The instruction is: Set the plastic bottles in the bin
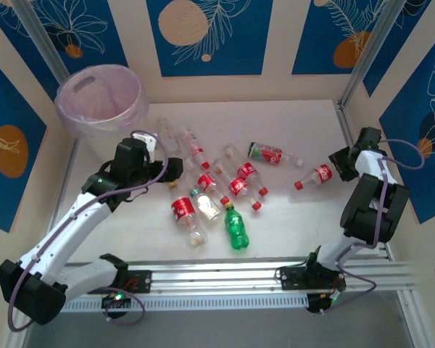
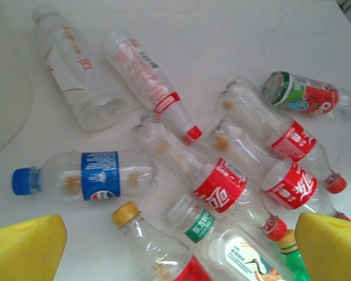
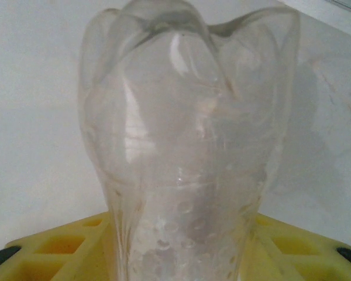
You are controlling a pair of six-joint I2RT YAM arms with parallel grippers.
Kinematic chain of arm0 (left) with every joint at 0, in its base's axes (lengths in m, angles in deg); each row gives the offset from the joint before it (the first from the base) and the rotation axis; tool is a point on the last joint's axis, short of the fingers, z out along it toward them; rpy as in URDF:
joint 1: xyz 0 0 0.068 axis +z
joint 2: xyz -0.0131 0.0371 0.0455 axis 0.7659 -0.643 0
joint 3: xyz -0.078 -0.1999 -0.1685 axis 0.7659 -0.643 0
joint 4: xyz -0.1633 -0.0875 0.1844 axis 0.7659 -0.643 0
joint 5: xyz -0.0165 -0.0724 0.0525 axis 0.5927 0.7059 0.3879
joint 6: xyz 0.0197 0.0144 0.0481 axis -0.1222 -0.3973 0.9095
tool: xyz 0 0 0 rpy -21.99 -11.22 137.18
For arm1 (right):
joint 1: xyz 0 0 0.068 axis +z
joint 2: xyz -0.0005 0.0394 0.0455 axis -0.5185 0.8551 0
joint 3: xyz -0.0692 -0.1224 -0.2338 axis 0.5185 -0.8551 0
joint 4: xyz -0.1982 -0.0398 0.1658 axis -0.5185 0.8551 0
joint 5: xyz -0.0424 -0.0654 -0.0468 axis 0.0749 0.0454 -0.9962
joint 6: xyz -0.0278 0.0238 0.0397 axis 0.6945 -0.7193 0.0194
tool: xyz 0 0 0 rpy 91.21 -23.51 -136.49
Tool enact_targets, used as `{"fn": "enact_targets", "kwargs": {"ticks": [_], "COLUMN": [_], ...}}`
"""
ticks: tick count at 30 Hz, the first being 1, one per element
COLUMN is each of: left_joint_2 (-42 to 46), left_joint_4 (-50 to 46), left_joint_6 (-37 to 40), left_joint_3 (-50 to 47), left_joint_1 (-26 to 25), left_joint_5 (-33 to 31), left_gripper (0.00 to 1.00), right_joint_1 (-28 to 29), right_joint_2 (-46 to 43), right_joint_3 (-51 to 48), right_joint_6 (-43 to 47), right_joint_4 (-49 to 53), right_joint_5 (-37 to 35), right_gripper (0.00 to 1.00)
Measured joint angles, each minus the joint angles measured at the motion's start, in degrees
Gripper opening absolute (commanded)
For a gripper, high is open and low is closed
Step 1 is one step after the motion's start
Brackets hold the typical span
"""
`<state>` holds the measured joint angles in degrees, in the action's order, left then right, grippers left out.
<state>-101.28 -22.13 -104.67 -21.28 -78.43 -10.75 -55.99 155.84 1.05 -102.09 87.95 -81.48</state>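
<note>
I count eleven plastic bottles [image 1: 235,226]: ten lie in a loose group on the table [image 1: 304,123], and the right gripper [image 1: 341,168] is clenched on one red-labelled bottle [image 1: 315,175]. The left gripper [image 1: 170,168] hangs over the group with its fingers [image 2: 23,246] wide apart, grasping nothing. One bin [image 1: 101,98] stands in the far left corner.

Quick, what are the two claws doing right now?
Left gripper: open, holding nothing.
Right gripper: closed on a bottle with a red label.

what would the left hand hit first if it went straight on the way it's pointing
Most likely the yellow-capped bottle, lying nearest ahead of the open left hand. The green-labelled bottle beside it looks about as close, so depth leaves this uncertain.
</note>
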Motion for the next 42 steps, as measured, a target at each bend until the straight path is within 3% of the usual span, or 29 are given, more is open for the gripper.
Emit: {"fn": "enact_targets", "kwargs": {"ticks": [5, 8, 13, 18, 27, 30, 38, 42], "left_joint_2": [-3.93, -7.43, -13.97, -18.73, -23.56, -24.55, -28.46, -29.66], "left_joint_4": [3.08, 6.43, 14.25, 19.85, 27.10, 28.35, 27.69, 27.61], "left_joint_6": [-2.21, -3.21, -5.14, -7.06, -10.73, -11.56, -11.58, -11.74], "left_joint_3": [2.95, 5.18, 6.64, 6.91, 6.99, 7.04, 8.28, 9.07], "left_joint_1": [-3.48, -5.55, -7.85, -10.38, -12.98, -13.00, -13.09, -13.20], "left_joint_5": [3.48, 7.65, 16.04, 22.14, 28.39, 29.73, 31.93, 32.52], "left_gripper": [1.00, 1.00, 1.00, 1.00, 0.95, 0.90, 0.92, 0.83], "right_joint_1": [3.78, 11.80, 29.81, 39.21, 46.42, 46.66, 46.69, 47.06], "right_joint_2": [-11.47, -18.03, -23.19, -23.32, -19.10, -19.02, -19.02, -18.86], "right_joint_3": [-2.71, -2.82, -2.84, -4.98, -4.74, -4.72, -4.20, -4.07], "right_joint_6": [1.22, 2.32, 2.29, 0.22, -0.85, -1.16, -1.40, -1.57], "right_joint_4": [1.81, 3.02, 3.78, -0.33, -7.91, -9.86, -12.50, -13.62], "right_joint_5": [2.69, 3.76, 4.52, 6.16, 11.06, 12.37, 14.51, 15.87], "right_gripper": [0.53, 0.53, 0.52, 0.51, 0.51, 0.51, 0.52, 0.52]}}
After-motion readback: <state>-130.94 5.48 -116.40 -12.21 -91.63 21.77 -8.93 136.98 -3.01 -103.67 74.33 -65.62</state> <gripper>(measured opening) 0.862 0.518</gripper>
